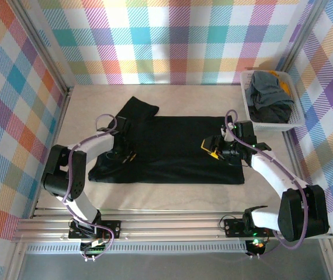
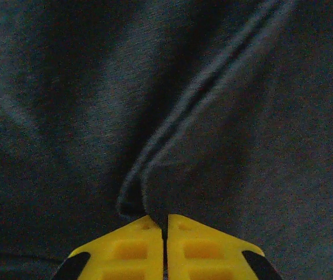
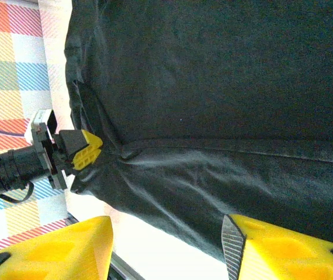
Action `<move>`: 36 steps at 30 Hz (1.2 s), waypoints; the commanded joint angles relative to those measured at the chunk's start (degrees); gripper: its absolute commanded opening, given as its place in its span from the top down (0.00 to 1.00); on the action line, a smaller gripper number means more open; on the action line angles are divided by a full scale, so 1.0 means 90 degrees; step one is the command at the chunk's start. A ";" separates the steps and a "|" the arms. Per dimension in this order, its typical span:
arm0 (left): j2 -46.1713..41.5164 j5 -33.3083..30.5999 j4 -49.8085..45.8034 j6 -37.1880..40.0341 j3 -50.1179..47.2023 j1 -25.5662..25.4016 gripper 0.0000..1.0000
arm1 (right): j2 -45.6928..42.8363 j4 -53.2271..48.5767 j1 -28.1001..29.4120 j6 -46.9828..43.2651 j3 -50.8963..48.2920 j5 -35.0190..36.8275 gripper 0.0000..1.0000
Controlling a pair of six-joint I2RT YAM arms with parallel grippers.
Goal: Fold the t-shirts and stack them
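Top external: found spread flat on pale table (image 1: 172, 99), large plain black cloth t-shirt (image 1: 178, 146). Pinched on a raised ridge of it with left gripper (image 2: 166, 219); held agape over its right side with right gripper (image 3: 166, 223). Probably starting first fold; next needs right-side grasp, then joint lift.

**Spread t-shirt (image 1: 172, 146) on the table (image 1: 184, 96), basket (image 1: 245, 105) at far right**

The left gripper (image 1: 130, 156) rests on the spread t-shirt's left part, the right gripper (image 1: 209, 149) over its right part. One sleeve (image 1: 137, 109) reaches toward the far left. In the basket lies a heap, seemingly bundled t-shirts (image 1: 269, 96).
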 commanded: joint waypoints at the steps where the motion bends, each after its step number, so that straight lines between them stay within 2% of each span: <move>1: 0.0229 -0.0138 -0.0144 0.0199 0.0575 -0.0179 0.96 | -0.0052 -0.0039 0.0025 -0.0007 0.0031 -0.0040 0.47; 13: 0.1943 -0.0104 -0.1017 0.1165 0.2741 -0.0567 0.97 | 0.0054 -0.0250 0.0029 -0.0035 0.0135 0.0052 0.48; 17: 0.2426 -0.0061 -0.1344 0.1551 0.3379 -0.0690 0.93 | 0.0051 -0.0262 0.0027 -0.0031 0.0074 0.0056 0.48; 18: 0.2495 -0.0065 -0.1408 0.1626 0.3462 -0.0719 0.87 | 0.0051 -0.0285 0.0030 -0.0030 0.0052 0.0060 0.48; 19: 0.2524 -0.0112 -0.1471 0.1682 0.3516 -0.0733 0.73 | 0.0051 -0.0290 0.0028 -0.0021 0.0043 0.0067 0.48; 20: 0.2505 -0.0258 -0.1582 0.1716 0.3574 -0.0756 0.53 | 0.0056 -0.0315 0.0028 -0.0025 0.0046 0.0060 0.48; 21: 0.2394 -0.0411 -0.1602 0.1736 0.3553 -0.0765 0.41 | 0.0067 -0.0346 0.0029 -0.0030 0.0032 0.0086 0.48; 23: 0.2015 -0.0715 -0.1597 0.1716 0.3448 -0.0770 0.36 | 0.0077 -0.0475 0.0025 -0.0043 0.0036 0.0199 0.48; 26: 0.1141 -0.1191 -0.1567 0.1520 0.2951 -0.0762 0.36 | 0.0091 -0.0802 0.0029 -0.0110 0.0022 0.0641 0.49; 28: 0.0659 -0.1277 -0.1592 0.1323 0.2418 -0.0637 0.44 | 0.0113 -0.1002 0.0030 -0.0130 -0.0007 0.1054 0.52; 33: -0.0137 -0.0675 -0.1186 0.0816 0.0630 0.0148 0.72 | 0.0480 -0.1237 0.0057 -0.0408 0.0005 0.1775 0.64; 36: -0.0419 -0.0550 -0.0913 0.0700 -0.0099 0.0623 0.76 | 0.0941 -0.1389 0.0118 -0.0728 0.0153 0.2096 0.70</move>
